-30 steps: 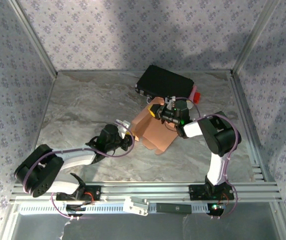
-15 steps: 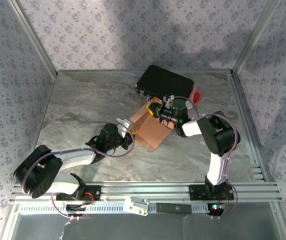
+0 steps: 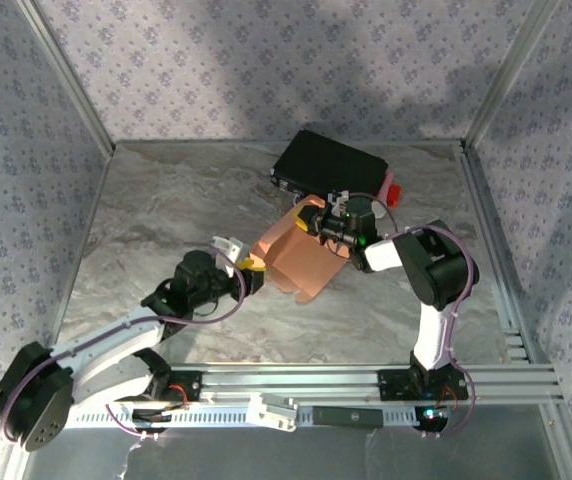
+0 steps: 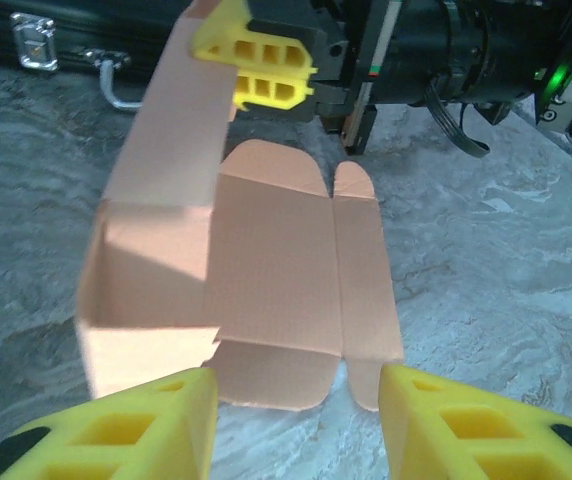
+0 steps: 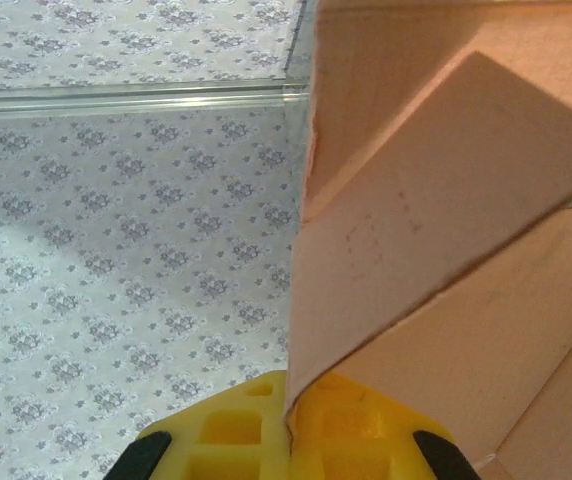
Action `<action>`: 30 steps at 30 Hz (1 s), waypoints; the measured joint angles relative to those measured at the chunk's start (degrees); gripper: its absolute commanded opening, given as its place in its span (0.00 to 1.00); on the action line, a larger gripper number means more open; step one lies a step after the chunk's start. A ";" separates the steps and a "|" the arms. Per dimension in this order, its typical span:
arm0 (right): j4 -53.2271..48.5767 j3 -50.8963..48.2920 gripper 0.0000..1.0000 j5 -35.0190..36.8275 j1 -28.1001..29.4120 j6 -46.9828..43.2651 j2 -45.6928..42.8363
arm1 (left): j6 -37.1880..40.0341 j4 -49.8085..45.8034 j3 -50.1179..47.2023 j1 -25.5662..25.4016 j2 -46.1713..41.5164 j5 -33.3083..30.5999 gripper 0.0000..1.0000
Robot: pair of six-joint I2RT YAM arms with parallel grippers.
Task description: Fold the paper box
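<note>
Just behind the paper box lies a black case.

Floral-papered walls, grey marble tabletop, aluminium rails.

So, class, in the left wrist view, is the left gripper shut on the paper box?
No, the left gripper stands wide open, the paper box lying ahead of it.
</note>
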 measured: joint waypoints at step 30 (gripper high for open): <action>1.25 0.68 0.00 -3.45 -1.27 0.04 1.97 | 8.02 15.50 1.18 8.04 26.38 7.52 0.29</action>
